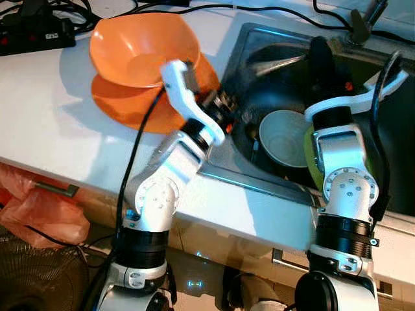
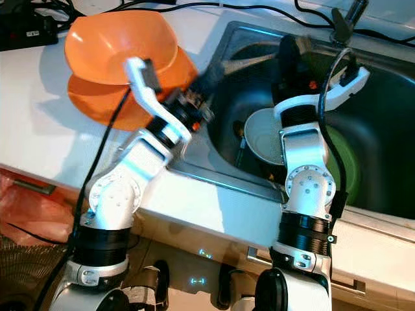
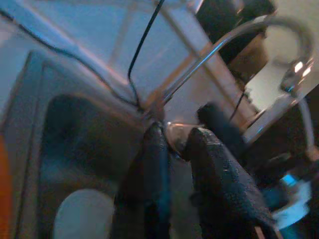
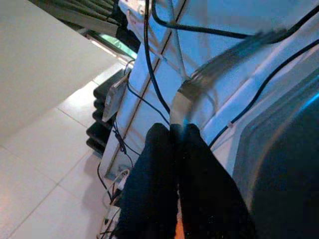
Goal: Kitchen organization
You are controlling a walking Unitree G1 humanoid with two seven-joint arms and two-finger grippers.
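Both arms are reaching over the counter edge [image 1: 259,214] into the sink [image 1: 272,45], and to my eye the tidying is only partly done. The pale bowl [image 1: 284,136] is lying in the basin, tipped with its mouth facing up and toward the robot, beside a green plate [image 2: 343,162]. The left gripper [image 3: 174,149] is hovering above the basin, fingers nearly together, just short of what looks like a thin metal utensil, its long axis pointing away toward the faucet [image 3: 239,35]. The right gripper [image 4: 175,130] is clenched on a blurred metal piece. Further back, an orange bowl is sitting on an orange plate on the counter, already sorted, I'd guess.
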